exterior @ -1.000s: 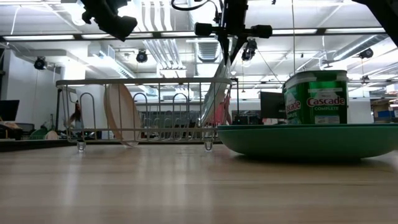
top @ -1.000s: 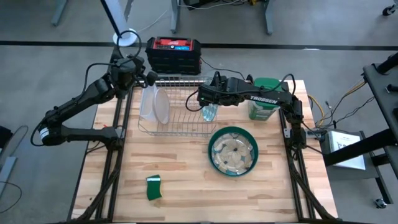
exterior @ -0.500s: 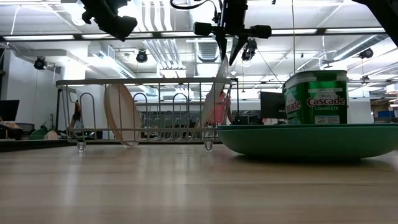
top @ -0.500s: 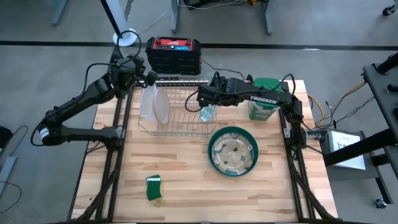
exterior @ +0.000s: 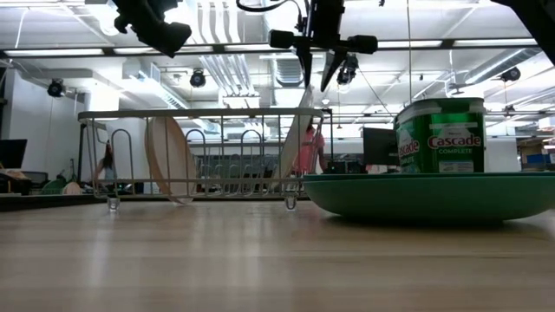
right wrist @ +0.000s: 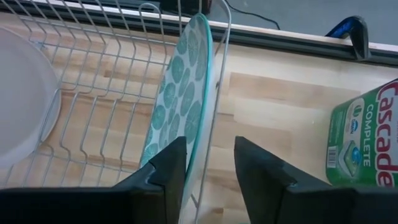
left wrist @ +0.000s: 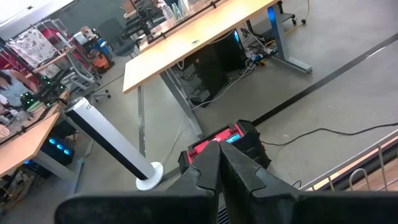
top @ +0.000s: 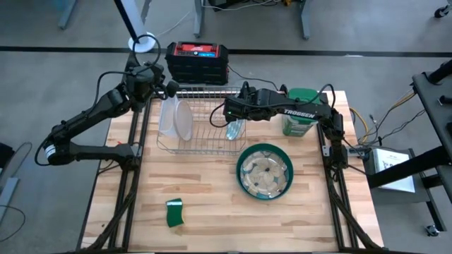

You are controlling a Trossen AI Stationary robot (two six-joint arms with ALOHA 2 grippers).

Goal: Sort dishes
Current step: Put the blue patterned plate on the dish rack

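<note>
A grey-green patterned glassy plate (right wrist: 186, 93) stands on edge at the right end of the wire rack (top: 201, 106), its lower rim among the rack's wires. My right gripper (right wrist: 210, 168) hangs open just above it, pointing steeply down, one finger on either side of the upper rim (exterior: 308, 91). A whitish-clear plate (top: 182, 120) stands on edge at the rack's left end. In front of the rack a green plate (top: 265, 171) lies flat with a lighter dish in it. My left gripper (left wrist: 219, 171) is shut, high beyond the rack's far left corner. My right gripper: whether either finger (right wrist: 171, 165) touches the patterned plate's upper rim, I cannot tell. The plate stands tilted in the rack on its own lower rim.
A green Cascade canister (top: 300, 113) stands right of the rack. A small green sponge (top: 174, 213) lies near the table's near left. A red and black box (top: 198, 60) sits on the floor beyond the far edge. Bare wood lies left of the flat plate.
My right gripper has opened over the patterned plate without moving away. The plate's top has sunk a little, leaning over in the rack.
</note>
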